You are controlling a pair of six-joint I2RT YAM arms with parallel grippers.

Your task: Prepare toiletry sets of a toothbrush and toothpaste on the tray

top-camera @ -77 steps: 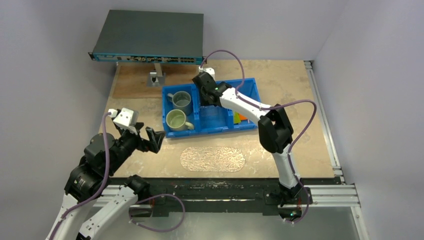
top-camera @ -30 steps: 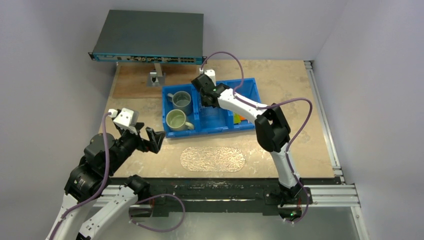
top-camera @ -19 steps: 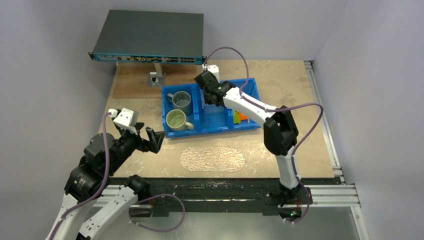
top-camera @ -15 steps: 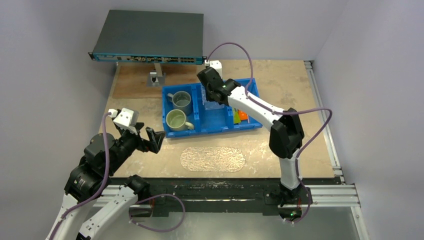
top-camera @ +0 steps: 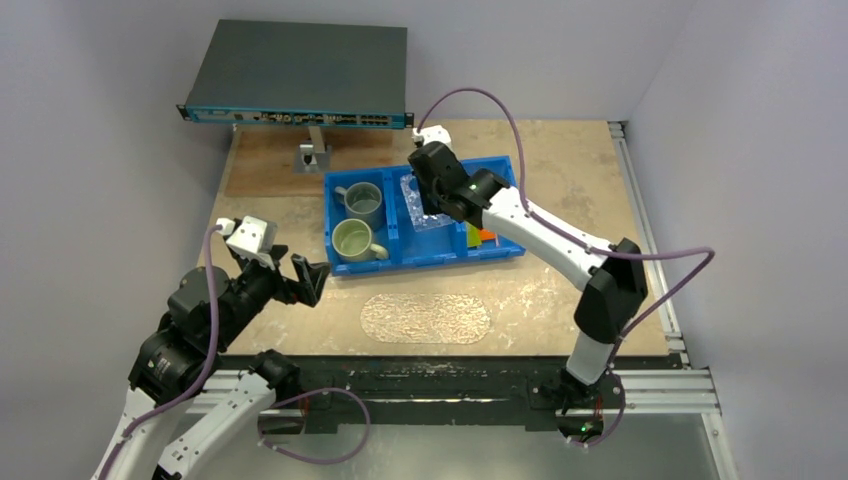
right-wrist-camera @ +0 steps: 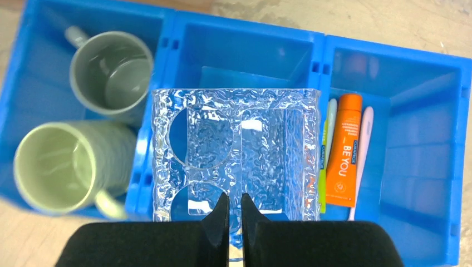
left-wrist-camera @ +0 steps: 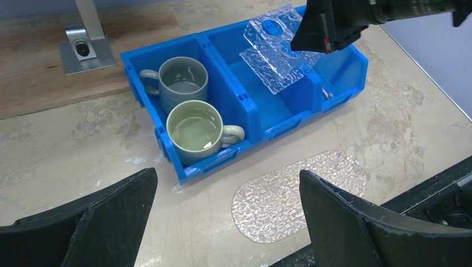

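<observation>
My right gripper [right-wrist-camera: 234,209] pinches a clear holder [right-wrist-camera: 236,150] over the bin [right-wrist-camera: 389,72], my left gripper [top-camera: 303,281] gapes empty, and the toothbrushes [right-wrist-camera: 364,139] and toothpaste [right-wrist-camera: 343,150] are not on the tray [top-camera: 425,318] yet.

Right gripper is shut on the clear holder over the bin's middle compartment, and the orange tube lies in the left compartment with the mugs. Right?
No. The orange tube lies in the bin's right compartment, beside the toothbrushes, not with the mugs; the right wrist view shows it. The right gripper and clear holder are as you say.
</observation>
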